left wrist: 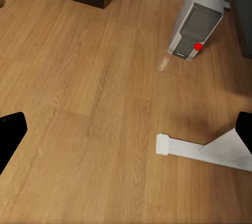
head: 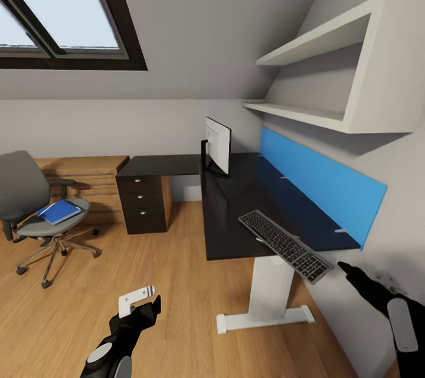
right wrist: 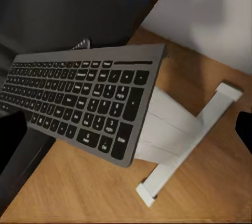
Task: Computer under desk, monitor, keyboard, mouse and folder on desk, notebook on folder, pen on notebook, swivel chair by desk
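The black desk (head: 236, 201) carries the monitor (head: 217, 144) at its far end. The dark keyboard (head: 285, 245) lies slanted at the near end, one end jutting past the desk's edge. My right gripper (head: 360, 277) is open just beside that jutting end, apart from it; in the right wrist view the keyboard (right wrist: 84, 103) lies ahead of the spread fingertips (right wrist: 10, 140). My left gripper (head: 140, 304) is open and empty low over the floor. The white computer (left wrist: 197, 22) stands on the floor by the desk. The blue folder (head: 58, 211) lies on the swivel chair (head: 26, 189) at left.
White desk leg and foot (head: 265, 307) stand between my arms. A dark drawer unit (head: 144, 201) sits under the desk's left wing, a wooden dresser (head: 88, 180) behind the chair. A blue wall panel (head: 319, 186) and white shelves (head: 319, 41) line the right wall.
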Motion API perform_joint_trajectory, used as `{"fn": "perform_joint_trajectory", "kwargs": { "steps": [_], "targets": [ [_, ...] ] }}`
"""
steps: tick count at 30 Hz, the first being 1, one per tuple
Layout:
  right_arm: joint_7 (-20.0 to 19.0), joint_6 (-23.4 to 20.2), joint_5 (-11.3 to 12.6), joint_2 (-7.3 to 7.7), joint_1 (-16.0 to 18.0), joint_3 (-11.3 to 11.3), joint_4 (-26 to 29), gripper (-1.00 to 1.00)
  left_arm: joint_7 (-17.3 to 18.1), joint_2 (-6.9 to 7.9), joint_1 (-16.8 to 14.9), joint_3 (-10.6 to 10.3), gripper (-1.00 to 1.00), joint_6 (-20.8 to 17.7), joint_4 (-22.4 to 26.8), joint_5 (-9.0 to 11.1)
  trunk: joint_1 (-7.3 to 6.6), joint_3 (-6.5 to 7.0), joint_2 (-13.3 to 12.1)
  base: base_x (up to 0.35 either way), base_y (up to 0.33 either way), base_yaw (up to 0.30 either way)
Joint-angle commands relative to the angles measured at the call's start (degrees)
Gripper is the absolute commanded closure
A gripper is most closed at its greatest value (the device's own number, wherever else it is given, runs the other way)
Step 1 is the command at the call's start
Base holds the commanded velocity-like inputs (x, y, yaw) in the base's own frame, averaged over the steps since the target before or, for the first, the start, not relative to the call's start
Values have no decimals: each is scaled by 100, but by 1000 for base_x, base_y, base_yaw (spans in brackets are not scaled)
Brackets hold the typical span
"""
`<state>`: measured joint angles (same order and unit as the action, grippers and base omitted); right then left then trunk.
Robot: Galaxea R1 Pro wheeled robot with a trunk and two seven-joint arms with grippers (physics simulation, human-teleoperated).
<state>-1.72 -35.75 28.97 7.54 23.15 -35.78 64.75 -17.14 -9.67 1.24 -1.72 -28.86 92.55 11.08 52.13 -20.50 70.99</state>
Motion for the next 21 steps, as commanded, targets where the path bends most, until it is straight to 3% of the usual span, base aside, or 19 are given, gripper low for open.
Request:
{"fn": "perform_joint_trajectory", "kwargs": {
  "steps": [1, 2, 4, 8, 9, 12, 15, 21],
  "targets": [
    [-26, -44, 225, 74, 5, -22, -167, -100, -54, 1, -1, -6, -100, -15, 9, 61, 23, -24, 46, 0, 0, 0],
    [-28, -48, 344, 116, 5, -25, -255, -100, -54, 1, -1, -5, -100, -15, 9, 61, 45, -42, 86, 0, 0, 0],
    [-40, -88, 891, 296, 5, -31, -603, -100, -53, 1, -1, -4, -100, -15, 9, 61, 89, -78, 166, 0, 0, 0],
    [-107, -228, 1463, 474, 6, -33, -889, -100, -54, 1, -1, -4, -100, -15, 9, 61, 177, -150, 326, 0, 0, 0],
    [-225, -358, 1799, 592, 6, -33, -1066, -100, -54, 1, -3, -4, -100, -15, 9, 61, 199, -168, 366, 0, 0, 0],
    [-454, -496, 2055, 707, 5, -34, -1244, -100, -55, 1, -2, -3, -100, -15, 9, 60, 265, -221, 487, 0, 0, 0],
    [-681, -583, 2156, 762, 5, -34, -1323, -100, -55, 1, -2, -3, -100, -15, 9, 58, 331, -275, 607, 0, 0, 0],
    [-887, -641, 2201, 796, 5, -36, -1375, -100, -54, 1, -1, 3, -100, -15, 9, 61, 462, -383, 848, 0, 0, 0]
  ]
}}
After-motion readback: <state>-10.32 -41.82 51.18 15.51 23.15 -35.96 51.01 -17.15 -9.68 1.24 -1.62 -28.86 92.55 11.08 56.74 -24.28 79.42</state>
